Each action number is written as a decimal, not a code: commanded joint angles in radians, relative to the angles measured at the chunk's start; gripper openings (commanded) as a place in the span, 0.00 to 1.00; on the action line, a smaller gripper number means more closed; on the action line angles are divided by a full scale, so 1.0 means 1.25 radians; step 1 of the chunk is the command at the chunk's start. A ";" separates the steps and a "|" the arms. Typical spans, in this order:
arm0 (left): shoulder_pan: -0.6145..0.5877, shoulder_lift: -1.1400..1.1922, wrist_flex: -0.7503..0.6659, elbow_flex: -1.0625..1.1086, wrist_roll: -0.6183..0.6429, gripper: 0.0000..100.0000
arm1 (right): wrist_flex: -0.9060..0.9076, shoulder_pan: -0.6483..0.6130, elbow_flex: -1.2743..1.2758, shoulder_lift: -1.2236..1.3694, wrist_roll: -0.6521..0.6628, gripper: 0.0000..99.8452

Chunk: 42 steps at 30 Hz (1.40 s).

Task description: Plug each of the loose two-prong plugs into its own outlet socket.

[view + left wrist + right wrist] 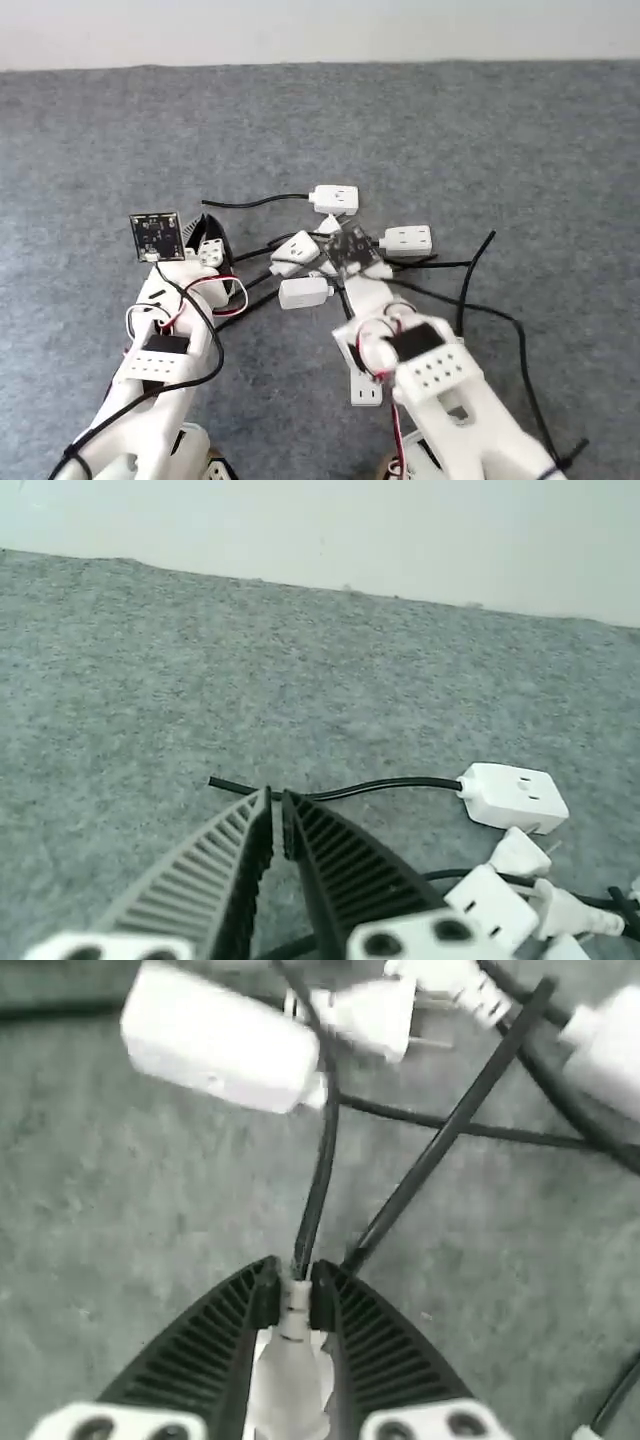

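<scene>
One plug (285, 1390) is sitting clamped in the right hand (292, 1282), the nearest socket (303, 292) lying around its eleven o'clock, lengthwise nine-to-three, while the left hand (277, 808) is hanging empty, fingers almost together.

White sockets (335, 198), a plug (328, 224) and black cords (250, 203) lie tangled mid-frame on grey carpet (500, 130); two white arms (165, 345) sit at the bottom.
</scene>
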 commanded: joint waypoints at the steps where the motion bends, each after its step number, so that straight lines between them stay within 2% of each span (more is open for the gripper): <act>1: -0.004 -0.020 -0.025 -0.007 0.001 0.01 | 0.002 0.007 0.036 -0.139 0.022 0.01; 10: 0.001 -0.018 -0.012 -0.007 0.001 0.01 | 0.042 0.015 0.088 -0.369 0.022 0.01; 15: 0.007 -0.018 0.124 -0.056 0.001 0.01 | 0.047 0.126 0.050 -0.344 0.004 0.01; 20: 0.032 -0.020 0.290 -0.122 0.006 0.01 | 0.047 0.199 -0.018 -0.208 -0.006 0.01; 27: 0.234 -0.021 0.552 -0.214 0.025 0.03 | 0.046 0.319 -0.126 -0.017 -0.036 0.01; 30: 0.301 -0.021 0.654 -0.238 0.129 0.15 | 0.041 0.364 -0.147 0.029 -0.037 0.01; 32: 0.373 -0.021 0.721 -0.241 0.210 0.25 | 0.041 0.382 -0.157 0.046 -0.037 0.01; 34: 0.459 -0.023 0.778 -0.242 0.293 0.30 | 0.040 0.398 -0.162 0.051 -0.037 0.01; 38: 0.604 -0.023 0.793 -0.244 0.437 0.30 | 0.035 0.414 -0.163 0.052 -0.038 0.01; 42: 0.706 -0.020 0.779 -0.251 0.487 0.30 | 0.028 0.443 -0.162 0.055 -0.038 0.01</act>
